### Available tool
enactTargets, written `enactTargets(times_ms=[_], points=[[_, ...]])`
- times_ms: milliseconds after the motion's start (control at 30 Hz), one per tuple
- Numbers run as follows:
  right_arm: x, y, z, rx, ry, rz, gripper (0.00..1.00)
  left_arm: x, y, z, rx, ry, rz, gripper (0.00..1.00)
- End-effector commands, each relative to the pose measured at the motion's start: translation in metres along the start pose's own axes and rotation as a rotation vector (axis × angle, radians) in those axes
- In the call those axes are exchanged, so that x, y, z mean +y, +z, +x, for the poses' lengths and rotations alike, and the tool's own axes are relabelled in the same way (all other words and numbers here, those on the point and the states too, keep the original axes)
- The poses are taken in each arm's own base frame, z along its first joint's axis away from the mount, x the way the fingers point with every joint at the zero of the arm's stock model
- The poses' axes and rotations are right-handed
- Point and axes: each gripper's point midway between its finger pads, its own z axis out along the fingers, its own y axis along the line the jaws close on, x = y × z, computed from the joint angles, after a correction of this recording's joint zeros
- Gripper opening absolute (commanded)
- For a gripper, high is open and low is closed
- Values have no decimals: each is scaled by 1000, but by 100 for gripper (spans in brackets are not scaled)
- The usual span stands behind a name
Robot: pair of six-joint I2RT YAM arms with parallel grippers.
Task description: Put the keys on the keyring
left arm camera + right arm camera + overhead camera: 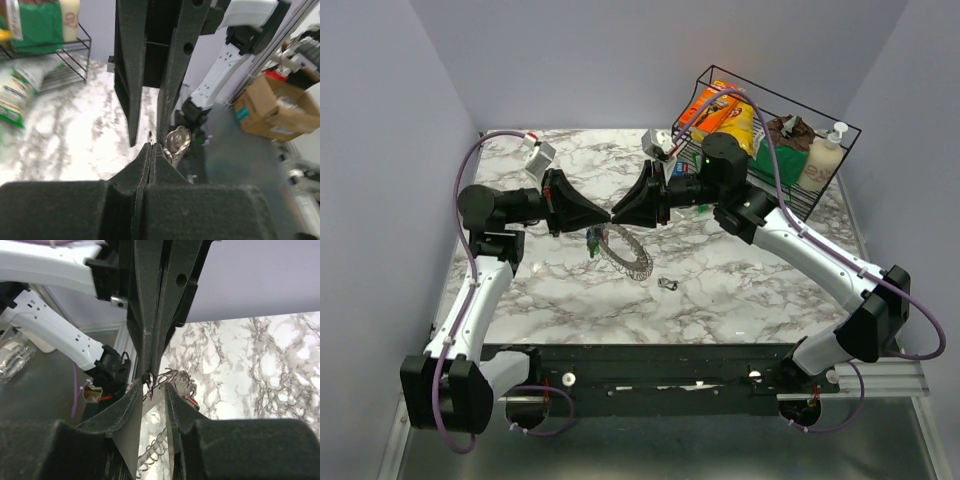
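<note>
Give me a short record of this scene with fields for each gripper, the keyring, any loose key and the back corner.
left gripper: shut, apparently pinching the keyring wire
right gripper: open, tip to tip with the left one
keyring: strung with keys, right beside the meeting tips
loose key: alone on the table, nearer the arm bases
back right corner: wire basket with packets and a bottle

Left fingers (pixel 141 167) pinched, right fingers (pixel 130 412) parted
</note>
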Motion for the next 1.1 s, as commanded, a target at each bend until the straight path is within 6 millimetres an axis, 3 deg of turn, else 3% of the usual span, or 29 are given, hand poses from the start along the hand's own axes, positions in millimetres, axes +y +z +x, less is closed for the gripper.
enactTargets(times_ms=[0,33,100,267,467,700,1067], points=[[1,-3,-6,12,-11,26,38,25,-2,2,89,130,-200,0],[1,-4,-5,15,-10,33,41,18,-1,8,137,68,-217,0],[1,-7,-7,13,-19,40,49,27,-2,12,181,90,-253,0],[0,-21,-13,4,-53,95,69,28,0,12,225,117,-292,0],[-6,-38,-19,-2,-75,151,84,23,0,12,295,158,-320,0],[2,-34,-17,22,-49,82,83,10,5,12,336,195,-272,0],[3,-24,-4,61,7,1,61,3,15,13,354,196,-219,0]])
